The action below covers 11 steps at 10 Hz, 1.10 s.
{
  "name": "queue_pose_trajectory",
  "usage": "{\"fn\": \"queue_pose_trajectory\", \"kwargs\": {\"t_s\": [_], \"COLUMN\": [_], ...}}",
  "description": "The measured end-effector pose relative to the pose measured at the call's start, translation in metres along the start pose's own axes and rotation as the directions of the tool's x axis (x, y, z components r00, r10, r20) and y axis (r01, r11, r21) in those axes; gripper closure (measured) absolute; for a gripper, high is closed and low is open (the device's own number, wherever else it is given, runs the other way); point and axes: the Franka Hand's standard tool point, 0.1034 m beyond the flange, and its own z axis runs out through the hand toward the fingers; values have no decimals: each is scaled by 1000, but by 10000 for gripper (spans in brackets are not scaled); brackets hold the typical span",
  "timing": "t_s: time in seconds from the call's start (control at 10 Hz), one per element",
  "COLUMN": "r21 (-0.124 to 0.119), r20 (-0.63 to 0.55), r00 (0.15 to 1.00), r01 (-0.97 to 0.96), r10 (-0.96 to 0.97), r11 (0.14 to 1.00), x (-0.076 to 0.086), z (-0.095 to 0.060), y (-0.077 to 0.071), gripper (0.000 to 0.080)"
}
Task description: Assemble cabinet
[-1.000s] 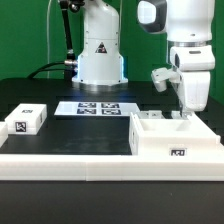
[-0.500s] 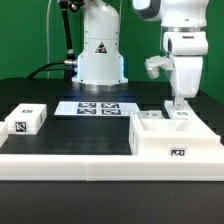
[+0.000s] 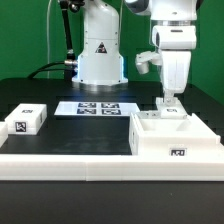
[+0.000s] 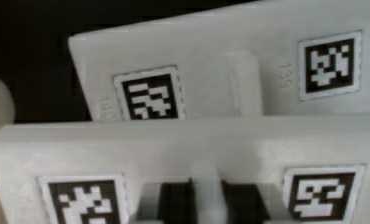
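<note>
The cabinet [image 3: 176, 142] is a large white box with a tag on its front, on the exterior view's right. My gripper [image 3: 168, 103] hangs straight down over its back edge. In the wrist view the gripper [image 4: 196, 203] shows two dark fingers [image 4: 169, 203] close together with a thin pale strip between them. They sit in a near white tagged panel [image 4: 93, 150] with a tag on either side. Behind it lies another white tagged face [image 4: 217, 60] of the cabinet. How the panel sits on the cabinet is hidden.
A small white tagged block [image 3: 27, 120] lies on the exterior view's left. The marker board [image 3: 96, 107] lies flat at the middle back, in front of the arm's base [image 3: 100, 62]. A white rim [image 3: 60, 162] runs along the table's front.
My gripper has moved steadily toward the exterior view's left along the cabinet's back edge. The cabinet body and the small block have stayed put.
</note>
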Motion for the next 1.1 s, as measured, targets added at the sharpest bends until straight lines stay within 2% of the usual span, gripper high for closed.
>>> {"fn": "queue_pose_trajectory", "kwargs": {"t_s": [0.5, 1.1], "r21": [-6, -1], "r20": [1, 1], "r00": [1000, 1000], "r01": [-2, 4], "r10": [2, -4], "r11": [1000, 1000], "x": [-3, -5], "z": [-5, -3], "y": [11, 10], "gripper": [731, 730]}}
